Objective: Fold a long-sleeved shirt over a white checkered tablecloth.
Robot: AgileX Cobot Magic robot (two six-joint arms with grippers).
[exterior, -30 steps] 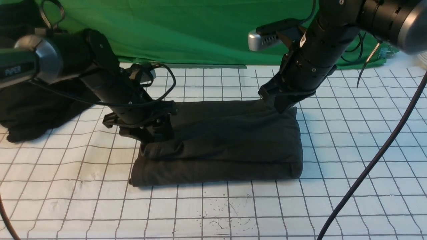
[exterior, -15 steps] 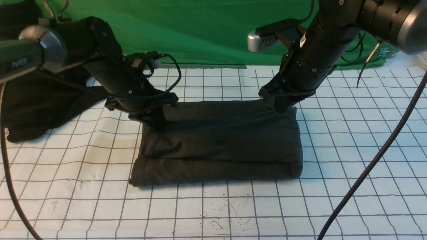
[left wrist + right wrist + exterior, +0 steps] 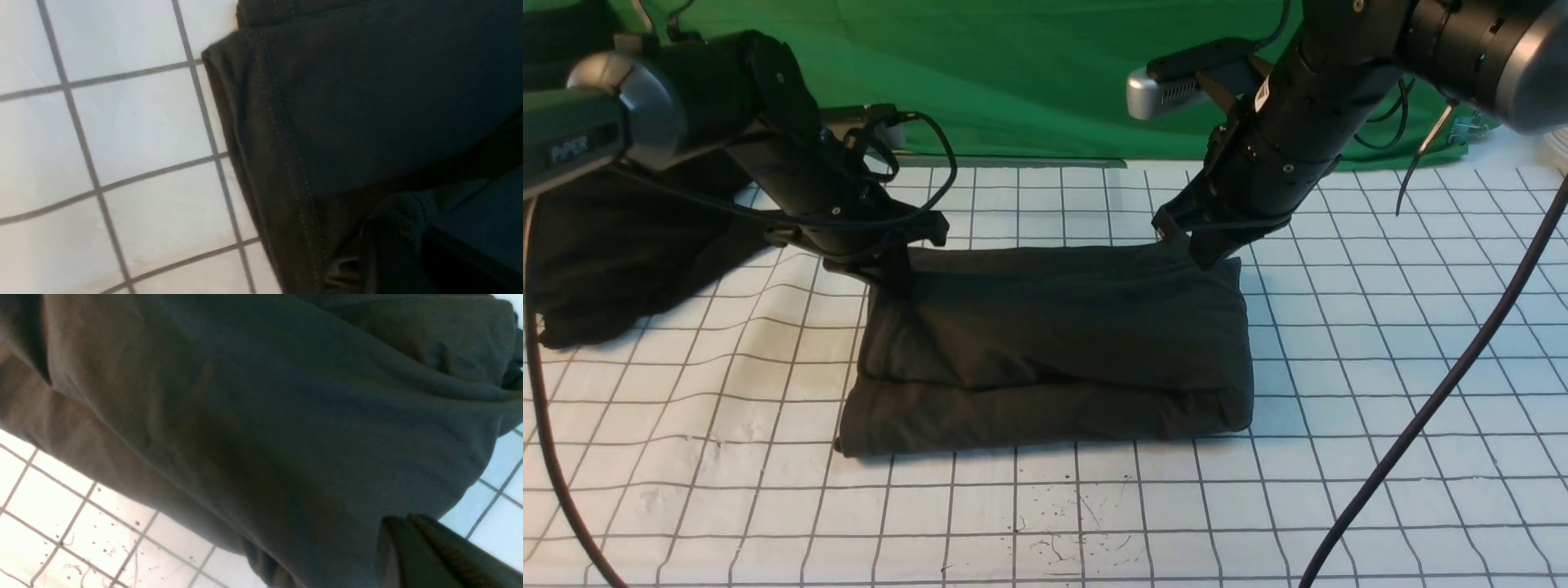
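Note:
The long-sleeved shirt [image 3: 1054,343] lies folded into a thick dark rectangle on the white checkered tablecloth [image 3: 1339,457]; no logo or label shows. My left gripper [image 3: 894,282] sits at the shirt's far left corner, its fingers slightly open. At the far right corner, my right gripper [image 3: 1196,253] has its fingers pressed together above the fabric. In the right wrist view the shirt [image 3: 245,416] fills most of the picture, with the right gripper [image 3: 412,522] at its edge. The left wrist view shows the stitched hem [image 3: 282,163] over the grid [image 3: 135,122].
A blacker heap of cloth [image 3: 613,269] lies at the far left behind my left arm. The green backdrop [image 3: 1013,73] hangs along the back edge. A dark cable [image 3: 1437,392] crosses the right side. Small dark specks [image 3: 1078,523] mark the tablecloth in front.
My left gripper has moved toward the far side, from the shirt's left edge to its far left corner. The right gripper barely moved, and the shirt's right edge shifted a little left.

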